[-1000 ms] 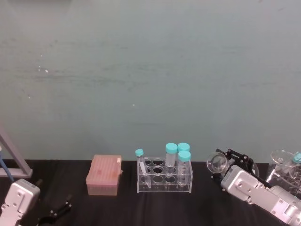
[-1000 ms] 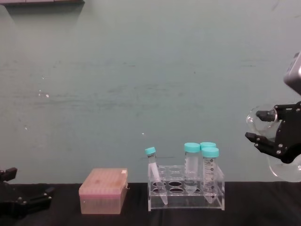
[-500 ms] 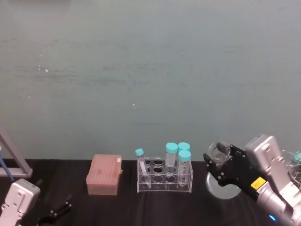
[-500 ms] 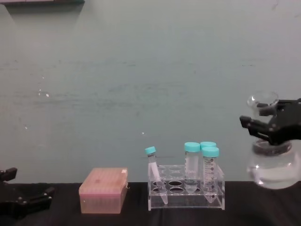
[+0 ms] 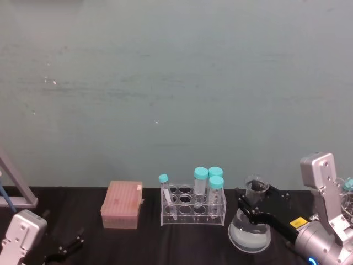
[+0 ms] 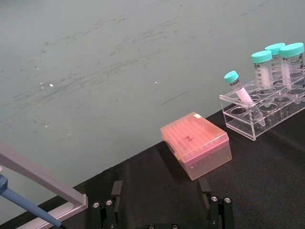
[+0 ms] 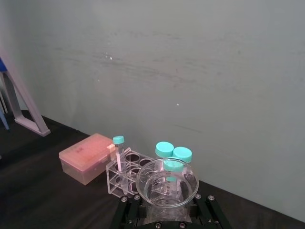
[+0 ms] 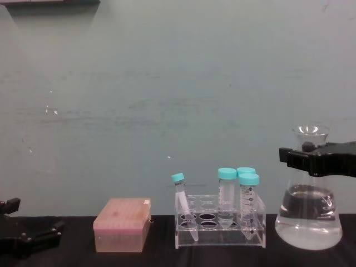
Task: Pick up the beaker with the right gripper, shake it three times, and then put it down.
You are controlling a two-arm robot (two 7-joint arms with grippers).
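The beaker (image 8: 308, 222) is held upright near the tabletop's (image 8: 161, 257) right end, just beside the rack (image 8: 219, 229), its base still off the surface and its liquid level, while the right gripper (image 8: 303, 157) is clenched round its neck. The grasp is made, then, and the shaking begun, but nothing here tells whether the three shakes are all done; at the least, setting it down, letting go and drawing the arm clear are left. The left gripper (image 5: 69, 246) lies parked at the near left corner, fingers spread and empty.
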